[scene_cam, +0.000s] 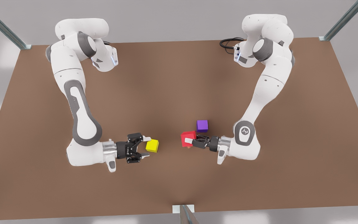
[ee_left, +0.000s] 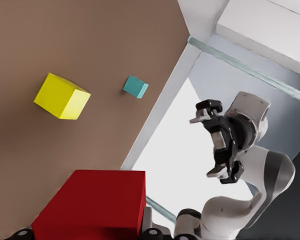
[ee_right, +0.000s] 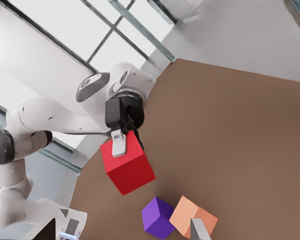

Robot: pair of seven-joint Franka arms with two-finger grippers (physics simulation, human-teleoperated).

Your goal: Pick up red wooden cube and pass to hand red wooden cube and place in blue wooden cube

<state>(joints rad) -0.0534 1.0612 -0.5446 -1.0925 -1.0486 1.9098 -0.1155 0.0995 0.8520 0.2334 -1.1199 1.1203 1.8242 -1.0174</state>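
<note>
My left gripper [scene_cam: 192, 142], on the front view's right, is shut on the red wooden cube [scene_cam: 187, 138] and holds it in the air with its fingers pointing sideways. The same cube looms close in the left wrist view [ee_left: 92, 205] and hangs from the left gripper [ee_right: 126, 150] in the right wrist view [ee_right: 129, 167]. My right gripper [scene_cam: 147, 147], the hand, faces it from the front view's left, open and holding nothing [ee_left: 206, 146]. A gap separates the two grippers. The blue wooden cube [ee_left: 135, 87] is teal and lies on the table.
A yellow cube [scene_cam: 152, 145] sits on the brown table [scene_cam: 172, 81] by the right gripper's fingertips. A purple cube [scene_cam: 202, 125] lies just behind the red cube, and a salmon-orange cube [ee_right: 192, 217] rests beside the purple cube [ee_right: 157, 217]. Metal frame posts stand at the table's corners.
</note>
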